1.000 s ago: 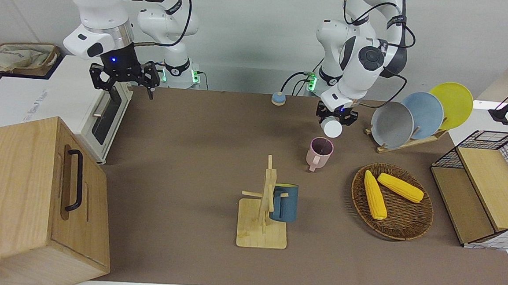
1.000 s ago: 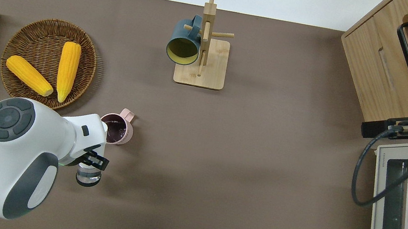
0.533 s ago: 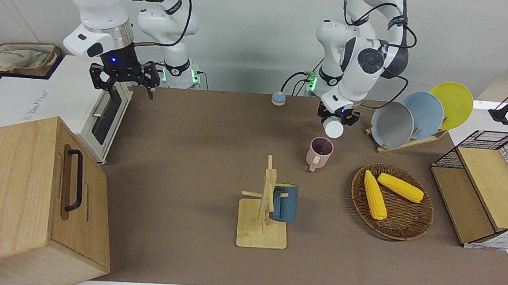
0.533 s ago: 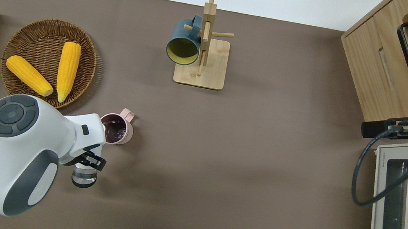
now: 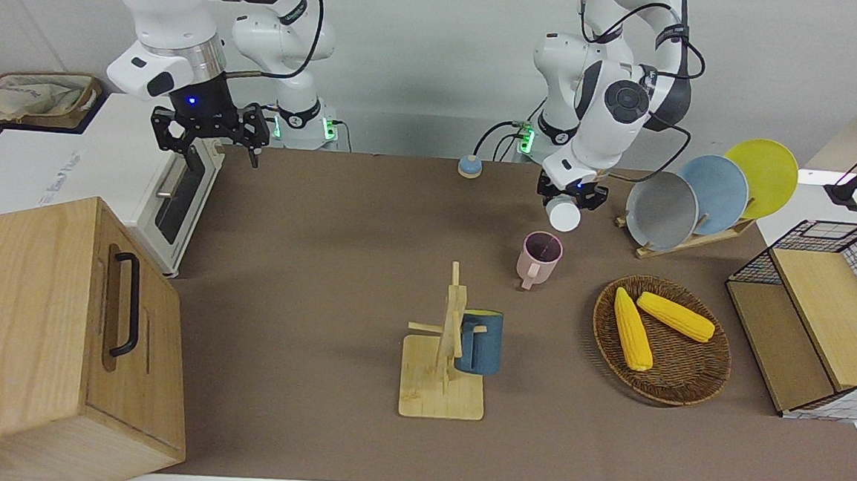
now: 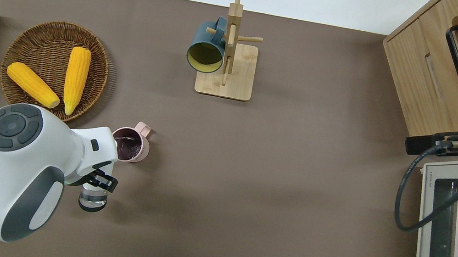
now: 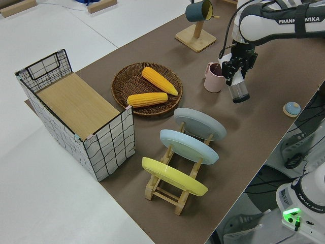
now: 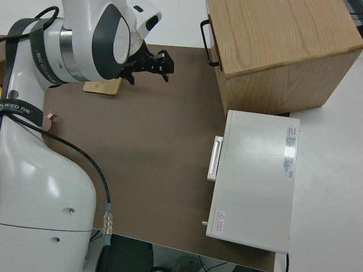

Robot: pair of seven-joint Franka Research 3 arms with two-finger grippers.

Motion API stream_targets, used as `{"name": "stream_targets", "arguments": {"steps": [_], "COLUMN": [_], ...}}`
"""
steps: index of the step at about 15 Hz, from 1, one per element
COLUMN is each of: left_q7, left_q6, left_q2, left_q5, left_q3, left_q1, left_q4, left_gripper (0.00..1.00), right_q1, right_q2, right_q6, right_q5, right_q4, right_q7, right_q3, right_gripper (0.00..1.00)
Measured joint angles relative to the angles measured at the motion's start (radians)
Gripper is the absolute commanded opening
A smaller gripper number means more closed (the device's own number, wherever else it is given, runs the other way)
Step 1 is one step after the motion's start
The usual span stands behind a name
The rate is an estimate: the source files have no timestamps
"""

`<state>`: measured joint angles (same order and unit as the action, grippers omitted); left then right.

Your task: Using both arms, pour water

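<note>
My left gripper [image 5: 572,199] [image 6: 102,181] [image 7: 237,67] is shut on a clear bottle [image 6: 92,199] [image 7: 239,92], whose white end [image 5: 564,216] faces the front camera. The bottle hangs tilted in the air over the brown mat, just on the robots' side of a pink mug [image 5: 540,256] [image 6: 131,147] [image 7: 214,77]. The mug stands upright on the mat with its inside looking dark. My right arm is parked, its gripper [image 5: 210,129] [image 8: 150,63] open and empty.
A wooden mug tree [image 5: 445,360] carries a blue mug [image 5: 480,342]. A wicker basket [image 5: 691,381] holds two corn cobs. A plate rack [image 5: 685,241], a wire crate [image 5: 821,324], a wooden cabinet [image 5: 43,336], a toaster oven [image 5: 178,195] and a small blue cap [image 5: 469,167] ring the mat.
The left gripper has held the bottle almost still by the pink mug. The right arm has not moved.
</note>
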<state>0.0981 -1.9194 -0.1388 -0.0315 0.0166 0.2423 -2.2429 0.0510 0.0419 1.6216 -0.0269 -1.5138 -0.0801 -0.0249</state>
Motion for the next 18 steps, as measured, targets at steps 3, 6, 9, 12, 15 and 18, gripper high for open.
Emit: {"name": "stream_targets", "arguments": {"steps": [3, 6, 9, 12, 15, 18], "left_q7": [0.000, -0.001, -0.001, -0.001, -0.001, -0.001], "left_q6": [0.002, 0.005, 0.015, 0.044, 0.057, 0.060], "left_q2": [0.000, 0.000, 0.000, 0.001, 0.008, 0.012], "left_q5": [0.000, 0.000, 0.000, 0.000, 0.000, 0.001], "left_q3": [0.000, 0.000, 0.000, 0.000, 0.000, 0.000], "left_q1": [0.000, 0.000, 0.000, 0.000, 0.000, 0.000], "left_q4": [0.000, 0.000, 0.004, 0.025, 0.042, 0.045], "left_gripper": [0.00, 0.00, 0.00, 0.00, 0.00, 0.00], "right_q1": [0.000, 0.000, 0.000, 0.000, 0.000, 0.000], "right_q2": [0.000, 0.000, 0.000, 0.000, 0.000, 0.000], "right_q6": [0.000, 0.000, 0.000, 0.000, 0.000, 0.000], "right_q5": [0.000, 0.000, 0.000, 0.000, 0.000, 0.000], "right_q4": [0.000, 0.000, 0.000, 0.000, 0.000, 0.000], "right_q7": [0.000, 0.000, 0.000, 0.000, 0.000, 0.000], "right_q3": [0.000, 0.000, 0.000, 0.000, 0.000, 0.000], "right_gripper": [0.990, 0.990, 0.990, 0.990, 0.990, 0.990]}}
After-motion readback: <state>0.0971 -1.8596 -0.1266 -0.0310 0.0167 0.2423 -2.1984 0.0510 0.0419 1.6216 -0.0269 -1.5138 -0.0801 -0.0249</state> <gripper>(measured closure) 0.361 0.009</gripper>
